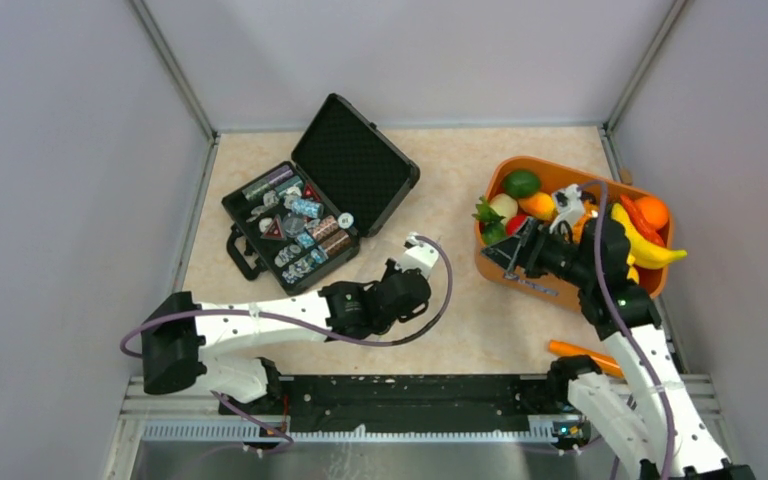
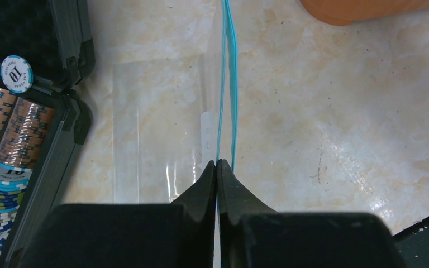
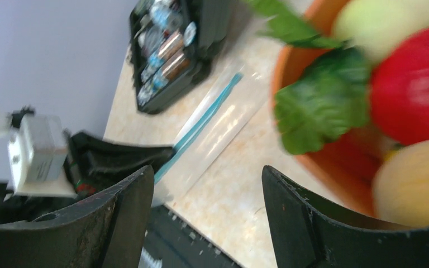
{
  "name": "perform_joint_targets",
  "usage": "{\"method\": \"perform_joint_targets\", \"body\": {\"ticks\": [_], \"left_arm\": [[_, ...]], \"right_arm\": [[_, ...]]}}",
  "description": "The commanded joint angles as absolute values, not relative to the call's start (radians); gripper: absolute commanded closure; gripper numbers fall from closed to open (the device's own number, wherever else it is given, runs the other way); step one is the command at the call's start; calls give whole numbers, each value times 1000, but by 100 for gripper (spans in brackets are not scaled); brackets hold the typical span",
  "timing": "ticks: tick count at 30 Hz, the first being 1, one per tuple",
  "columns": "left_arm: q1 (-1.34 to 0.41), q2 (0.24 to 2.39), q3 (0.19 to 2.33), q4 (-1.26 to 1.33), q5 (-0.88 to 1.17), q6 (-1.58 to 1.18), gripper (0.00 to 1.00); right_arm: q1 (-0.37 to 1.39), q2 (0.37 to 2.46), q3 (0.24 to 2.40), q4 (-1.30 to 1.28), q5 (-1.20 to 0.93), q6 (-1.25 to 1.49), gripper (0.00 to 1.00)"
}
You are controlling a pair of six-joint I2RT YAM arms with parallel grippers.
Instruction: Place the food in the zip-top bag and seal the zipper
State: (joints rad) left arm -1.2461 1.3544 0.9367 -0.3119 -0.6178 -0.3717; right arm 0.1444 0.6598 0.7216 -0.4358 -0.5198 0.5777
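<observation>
While the left gripper (image 2: 217, 167) is pinching the near end of the teal zipper (image 2: 227, 84) with its fingers pressed together, the clear bag (image 2: 156, 123) is held up by its zipper edge left of the orange basket (image 1: 487, 262), between it and the black case (image 1: 300, 215). The right gripper (image 3: 208, 184) is hovering at the basket's left rim, its fingers spread wide and holding nothing. The toy food (image 1: 650, 248) is sitting inside the basket, a banana sticking out over its right rim.

Toy food (image 1: 522, 183) in basket (image 1: 490, 262), black case (image 1: 358, 165) open
</observation>
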Motion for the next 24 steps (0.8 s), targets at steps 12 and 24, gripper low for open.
{"method": "perform_joint_targets", "body": {"ticks": [12,24], "left_arm": [[-1249,1273,959,-297,-671,-382,100],[-1249,1250,962,-304,-682,-387,100]], "right_arm": [[433,791,894,-460,-393,533,31],[684,957,837,-295,-100,690,48]]}}
